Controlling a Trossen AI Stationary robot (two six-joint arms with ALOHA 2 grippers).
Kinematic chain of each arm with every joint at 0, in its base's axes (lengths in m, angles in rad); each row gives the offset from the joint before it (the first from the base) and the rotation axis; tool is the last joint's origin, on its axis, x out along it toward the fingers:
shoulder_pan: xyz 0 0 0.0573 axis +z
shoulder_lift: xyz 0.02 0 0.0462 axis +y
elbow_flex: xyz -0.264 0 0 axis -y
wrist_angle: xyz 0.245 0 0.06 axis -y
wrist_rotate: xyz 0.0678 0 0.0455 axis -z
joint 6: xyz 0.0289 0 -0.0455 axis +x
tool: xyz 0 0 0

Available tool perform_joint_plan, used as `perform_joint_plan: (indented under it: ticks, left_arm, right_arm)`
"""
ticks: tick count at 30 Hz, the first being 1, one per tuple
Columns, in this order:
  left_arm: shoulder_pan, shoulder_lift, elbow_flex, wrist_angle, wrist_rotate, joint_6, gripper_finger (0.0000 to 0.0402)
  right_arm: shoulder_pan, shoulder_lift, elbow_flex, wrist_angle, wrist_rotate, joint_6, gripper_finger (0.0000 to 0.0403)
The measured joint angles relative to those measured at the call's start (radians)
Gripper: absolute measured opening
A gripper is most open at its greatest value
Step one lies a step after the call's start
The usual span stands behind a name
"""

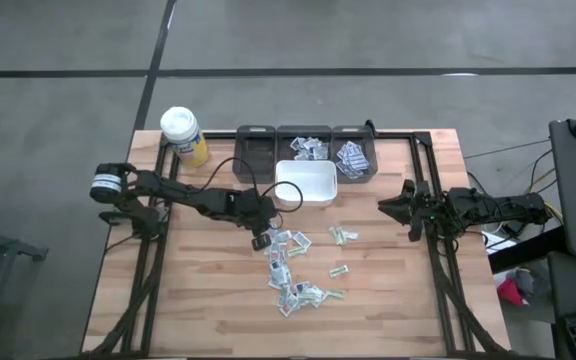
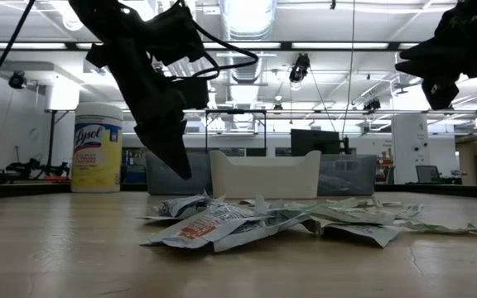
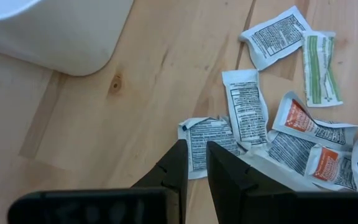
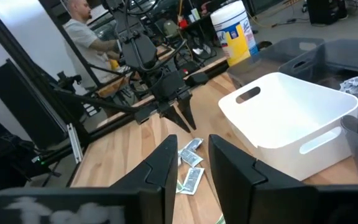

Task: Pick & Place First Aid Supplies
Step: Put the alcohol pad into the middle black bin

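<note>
While the right end effector (image 1: 386, 207) waits off to the side, fingers parted and empty, the left end effector (image 3: 193, 163) hovers nearly closed, holding nothing, right over the packets (image 1: 293, 268) strewn mid-bench, the nearest one directly beneath.

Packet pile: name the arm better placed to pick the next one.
Left. The left gripper hangs right at the packet pile, fingers nearly together; the right gripper waits off by the table's right edge.
</note>
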State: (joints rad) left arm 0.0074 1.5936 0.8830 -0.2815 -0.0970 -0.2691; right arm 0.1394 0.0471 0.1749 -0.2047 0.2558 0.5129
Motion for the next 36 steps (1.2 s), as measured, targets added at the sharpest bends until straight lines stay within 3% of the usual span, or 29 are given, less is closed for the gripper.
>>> perform_joint_plan:
  ticks: [12, 20, 36]
  left_arm:
    - [0.002, 0.029, -0.004, 0.05, 0.024, -0.001, 0.0057]
    - [0.024, 0.077, 0.0, 0.062, 0.027, -0.029, 0.0107]
    - [0.037, 0.126, -0.003, 0.056, 0.016, -0.041, 0.012]
  right_arm:
    - [0.0, 0.0, 0.0, 0.0, -0.002, 0.0, 0.0075]
    - [0.0, 0.0, 0.0, 0.0, -0.002, 0.0, 0.0065]
    - [0.0, 0.0, 0.0, 0.0, -0.001, 0.0, 0.0088]
